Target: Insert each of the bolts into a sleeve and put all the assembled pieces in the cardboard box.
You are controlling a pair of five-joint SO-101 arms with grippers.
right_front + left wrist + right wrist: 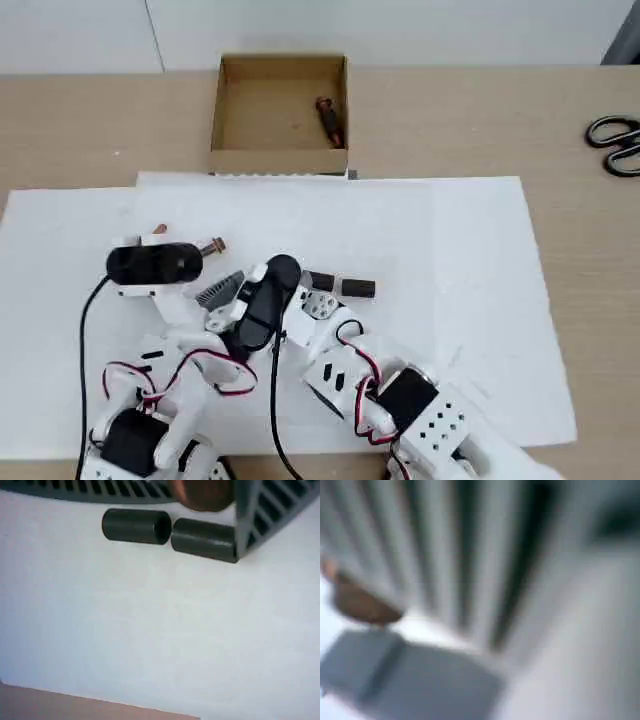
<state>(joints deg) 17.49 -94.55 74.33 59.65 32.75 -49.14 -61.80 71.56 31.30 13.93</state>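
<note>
The left hand (239,511) has a copper-coloured bolt (202,494) close against it; whether it grips the bolt, I cannot tell. Just beside lie two black sleeves (137,526), end to end on the white sheet (150,630). Farther off, the cardboard box (228,110) holds one assembled piece (329,120).

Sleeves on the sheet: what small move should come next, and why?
Probably bring the bolt toward the open end of the nearer sleeve. Both it and the second sleeve lie without bolts, apart from this one; the box holds just one assembled piece.
</note>
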